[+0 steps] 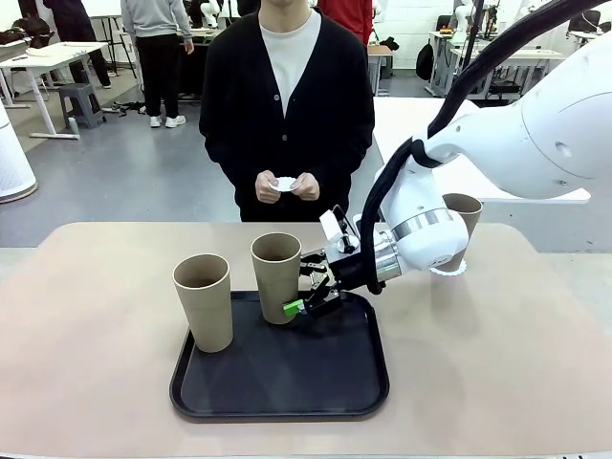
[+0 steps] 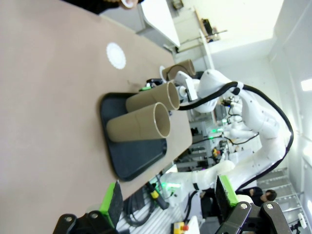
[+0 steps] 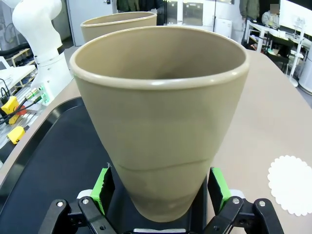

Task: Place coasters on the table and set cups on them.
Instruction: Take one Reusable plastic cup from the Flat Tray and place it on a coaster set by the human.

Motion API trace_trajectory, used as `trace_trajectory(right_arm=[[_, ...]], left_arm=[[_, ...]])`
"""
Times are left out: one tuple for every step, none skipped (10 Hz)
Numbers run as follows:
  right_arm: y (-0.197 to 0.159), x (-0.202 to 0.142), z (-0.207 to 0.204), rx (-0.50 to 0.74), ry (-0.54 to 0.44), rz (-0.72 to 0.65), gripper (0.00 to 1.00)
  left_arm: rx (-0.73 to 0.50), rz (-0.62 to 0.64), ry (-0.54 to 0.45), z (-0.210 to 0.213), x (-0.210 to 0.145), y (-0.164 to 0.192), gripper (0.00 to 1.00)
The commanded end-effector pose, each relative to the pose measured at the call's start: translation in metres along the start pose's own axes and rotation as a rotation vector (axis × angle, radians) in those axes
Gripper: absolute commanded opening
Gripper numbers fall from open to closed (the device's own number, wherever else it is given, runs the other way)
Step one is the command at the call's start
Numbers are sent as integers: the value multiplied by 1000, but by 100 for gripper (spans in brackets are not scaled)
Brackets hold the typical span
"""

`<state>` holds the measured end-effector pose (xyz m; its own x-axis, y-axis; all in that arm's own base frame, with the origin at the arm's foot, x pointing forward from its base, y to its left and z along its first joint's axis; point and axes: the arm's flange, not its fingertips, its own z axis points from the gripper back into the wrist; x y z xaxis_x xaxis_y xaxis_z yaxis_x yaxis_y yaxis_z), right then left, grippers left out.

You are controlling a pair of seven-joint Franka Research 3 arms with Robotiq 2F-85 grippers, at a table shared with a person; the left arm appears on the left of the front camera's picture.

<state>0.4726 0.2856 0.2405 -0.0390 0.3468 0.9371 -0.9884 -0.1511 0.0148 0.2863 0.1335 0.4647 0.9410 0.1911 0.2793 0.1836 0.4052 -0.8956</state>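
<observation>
Surface: wide beige surface [image 1: 86,382] in an open workroom. A person stands at its far edge, with other tables and people behind.
Tray: black tray [image 1: 287,382] in the middle of the surface, directly beneath the right gripper.
Right gripper: right gripper [image 1: 298,295] reaches in low over the tray. Its jaws are spread a little wider than the base of the nearest cup [image 3: 161,122]. The green pads [image 3: 103,185] sit on either side of the cup's lower wall, with a thin gap showing on each side.
Nearest cup: upright on the tray, base between the pads.
Second cup: second cup [image 1: 203,301] is also upright on the tray, just past the nearest cup and straight ahead of the fingertips, so it blocks that line.
Third cup: third cup [image 1: 466,214] stands behind the right gripper, off the tray. The arm's wrist partly hides it. It rests on a coaster whose scalloped edge [image 1: 449,272] peeks out below.
Bare coaster: bare coaster [image 3: 291,185] lies flat on the surface beside the tray, off to one side of the right gripper, with nothing on it.
Person: the person's hands [image 1: 308,186] hold a third coaster [image 1: 284,183] at waist height, well beyond the gripper.
Left gripper: left gripper [image 2: 168,197] is spread wide and empty, well apart from the tray and cups ahead of it.
</observation>
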Motion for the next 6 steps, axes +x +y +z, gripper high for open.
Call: trace_trajectory(right_arm=[[-8, 2, -9, 23, -15, -21, 100], [-9, 3, -12, 28, -26, -19, 100], [-12, 3, -13, 27, -38, -22, 100], [-14, 3, -14, 27, -64, -27, 100], [-15, 2, -13, 31, -98, -24, 100], [-14, 1, -11, 46, -112, 3, 52]], left_arm=[[-9, -8, -6, 2, 0, -1, 100], [-9, -8, -6, 2, 0, -1, 100], [-9, -8, -6, 2, 0, -1, 100], [-9, -8, -6, 2, 0, -1, 100], [-9, -8, -6, 2, 0, -1, 100], [-9, -8, -6, 2, 0, -1, 100]])
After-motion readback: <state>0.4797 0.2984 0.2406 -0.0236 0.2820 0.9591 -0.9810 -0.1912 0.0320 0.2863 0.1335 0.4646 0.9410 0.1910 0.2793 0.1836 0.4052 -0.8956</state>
